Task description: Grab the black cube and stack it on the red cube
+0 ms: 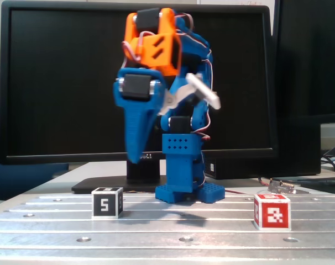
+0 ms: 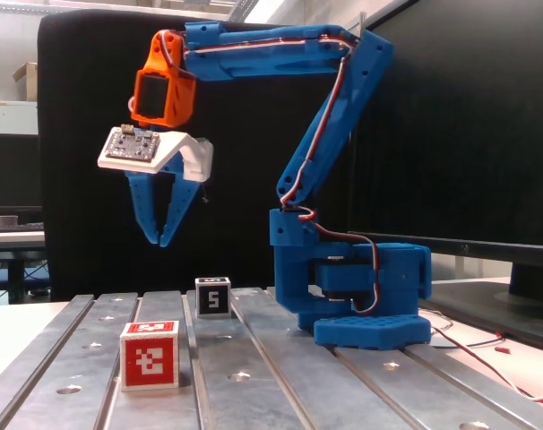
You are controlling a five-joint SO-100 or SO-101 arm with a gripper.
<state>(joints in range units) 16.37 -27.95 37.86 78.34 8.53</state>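
The black cube [image 1: 106, 203] with a white "5" on its front sits on the metal table at the left in a fixed view, and further back in another fixed view [image 2: 213, 296]. The red cube [image 1: 272, 211] with a white blocky marker sits at the right, and near the front left in the other view [image 2: 150, 356]. The two cubes stand well apart. My gripper [image 2: 161, 240] hangs in the air, pointing down, a little higher than the black cube and off to its side; it also shows in the front view [image 1: 135, 159]. Its fingertips meet and it holds nothing.
The blue arm base [image 1: 181, 190] stands on the slotted metal table [image 1: 178, 226] between and behind the cubes. A black monitor [image 1: 57, 83] stands behind it. Cables and a small metal part [image 1: 282, 186] lie at the back right.
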